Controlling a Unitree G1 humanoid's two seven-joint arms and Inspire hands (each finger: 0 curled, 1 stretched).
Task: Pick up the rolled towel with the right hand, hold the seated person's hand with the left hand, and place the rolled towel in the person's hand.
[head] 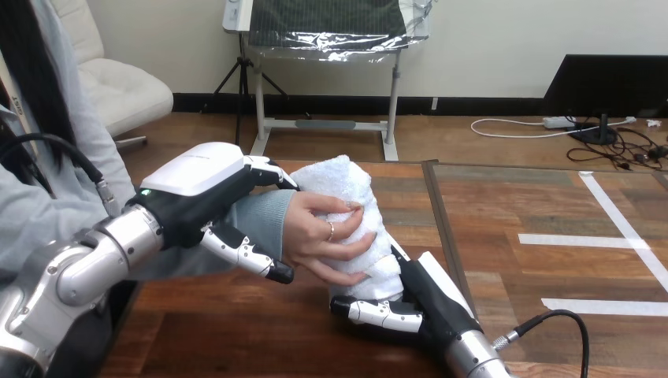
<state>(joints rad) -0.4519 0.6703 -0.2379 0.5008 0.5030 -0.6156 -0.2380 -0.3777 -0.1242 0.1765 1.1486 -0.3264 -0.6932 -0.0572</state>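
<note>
Left hand open above person's forearm, centre left; right hand open around rolled towel beneath person's hand, lower centre.

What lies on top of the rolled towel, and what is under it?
The person's hand lies over the rolled towel, fingers curled round it. The right hand is open around its lower end, from below. The towel hides part of that hand and the table beneath.

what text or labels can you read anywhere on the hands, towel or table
No text can be read.
The white shell of the left hand bears a faint mark, perhaps print, too small to read.
The rolled towel, right hand and table show none.
</note>
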